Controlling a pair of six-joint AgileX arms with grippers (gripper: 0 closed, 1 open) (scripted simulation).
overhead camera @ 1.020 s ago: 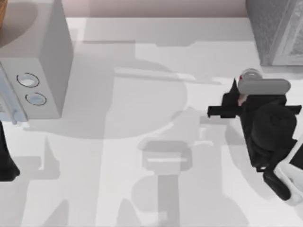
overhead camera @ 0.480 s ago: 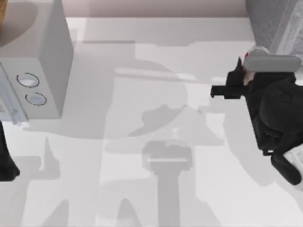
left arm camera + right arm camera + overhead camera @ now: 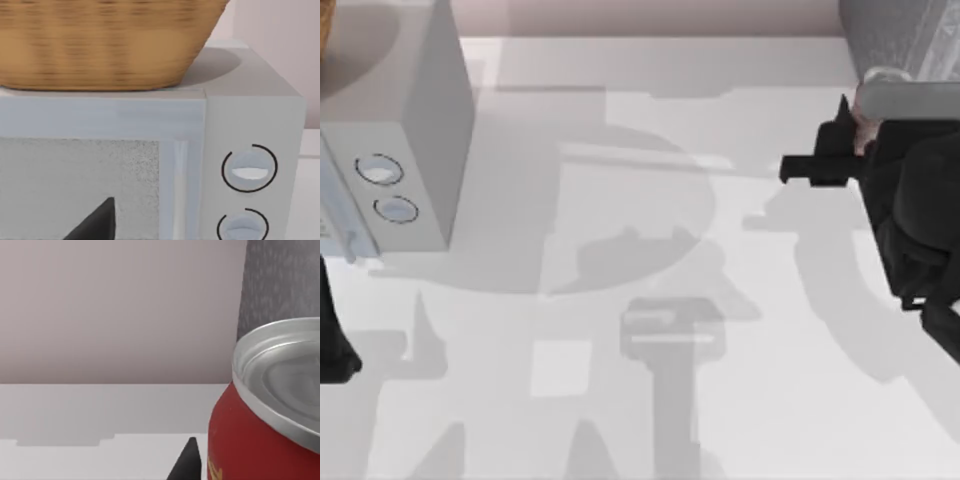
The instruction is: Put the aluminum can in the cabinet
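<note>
The right gripper (image 3: pixel 855 130) was pinched on the aluminum can (image 3: pixel 265 430), holding it above the table (image 3: pixel 650 400) at the top view's right side, close beside the cabinet (image 3: pixel 900 35) in the far right corner. From the right wrist camera the can stood upright, its silver top showing above its red side, with the dark speckled cabinet wall just behind it. The left arm (image 3: pixel 332 340) was parked at the table's left edge, by the pale box (image 3: pixel 410 120) with two round rings, a wicker basket (image 3: pixel 105 45) resting on top; whether its fingers were spread I cannot tell.
</note>
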